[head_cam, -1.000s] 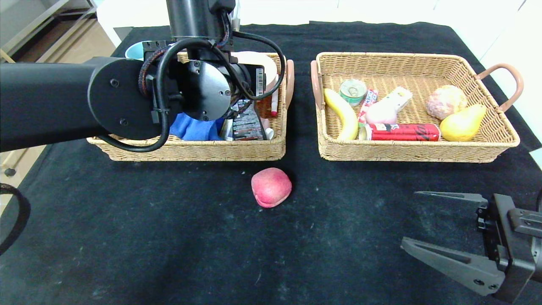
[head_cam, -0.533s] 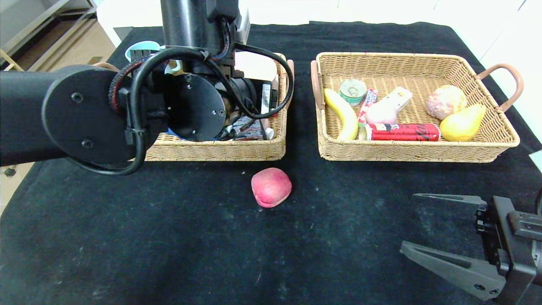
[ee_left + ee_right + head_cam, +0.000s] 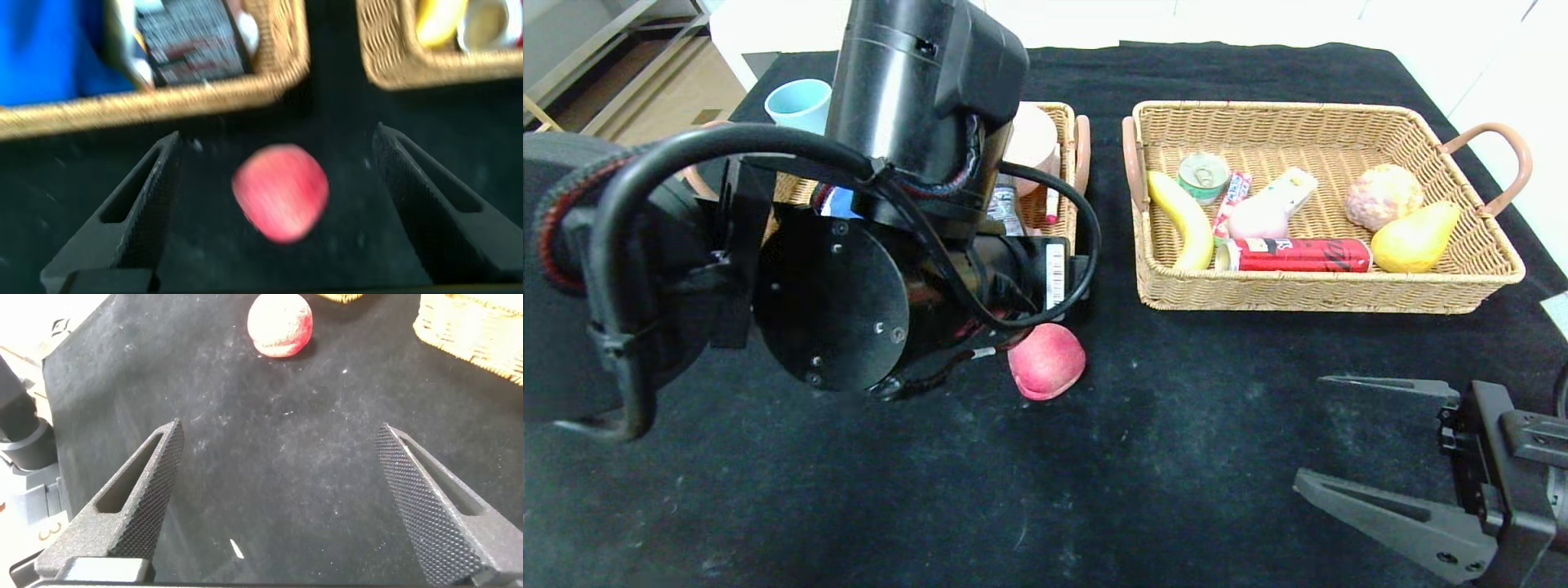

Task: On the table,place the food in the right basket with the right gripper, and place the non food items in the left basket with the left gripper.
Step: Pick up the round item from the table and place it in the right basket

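Observation:
A red peach lies on the black cloth in front of the gap between the two baskets. My left arm hangs over the near edge of the left basket and hides much of it. In the left wrist view my left gripper is open and empty, with the peach on the cloth below, between its spread fingers and untouched. My right gripper stands open and empty at the near right, well apart from the peach. The right basket holds a banana, a red can and a pear.
The left basket holds a blue cloth and a black packet. A light blue cup stands at its far left corner. The right basket also holds a green tin and a pink bottle.
My left arm has pulled back out of the left basket toward the near side and now hangs over the peach, its jaws wider apart. The right arm has stayed put.

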You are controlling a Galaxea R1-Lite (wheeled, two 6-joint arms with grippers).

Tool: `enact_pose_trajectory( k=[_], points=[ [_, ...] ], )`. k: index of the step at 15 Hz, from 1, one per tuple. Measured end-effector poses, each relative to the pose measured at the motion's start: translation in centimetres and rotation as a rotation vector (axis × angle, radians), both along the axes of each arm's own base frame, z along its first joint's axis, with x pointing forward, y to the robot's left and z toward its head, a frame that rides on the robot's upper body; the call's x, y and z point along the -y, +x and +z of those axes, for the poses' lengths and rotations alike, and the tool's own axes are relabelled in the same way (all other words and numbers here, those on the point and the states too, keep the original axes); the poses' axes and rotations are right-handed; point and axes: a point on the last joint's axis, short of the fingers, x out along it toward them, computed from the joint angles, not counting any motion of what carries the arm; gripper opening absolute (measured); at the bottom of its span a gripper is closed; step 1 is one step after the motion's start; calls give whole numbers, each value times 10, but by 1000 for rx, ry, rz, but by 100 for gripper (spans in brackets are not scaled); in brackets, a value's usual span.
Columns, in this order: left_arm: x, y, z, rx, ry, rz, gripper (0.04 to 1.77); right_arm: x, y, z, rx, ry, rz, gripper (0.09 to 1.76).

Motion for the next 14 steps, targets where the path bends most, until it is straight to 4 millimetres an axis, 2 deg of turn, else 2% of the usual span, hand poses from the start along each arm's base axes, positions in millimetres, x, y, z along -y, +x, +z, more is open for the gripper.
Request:
enact_pose_trajectory(
  k=[4, 8, 14],
  points=[
    [0, -5, -19, -52, 37, -20, 169, 0, 0, 0, -2, -1, 1, 171],
    [8, 2, -41, -101, 64, -7, 170, 0, 1, -1, -4, -2, 0, 171],
    [12, 12, -57, -147, 86, -12, 170, 0, 1, -1, -4, -2, 1, 171]
  ],
)
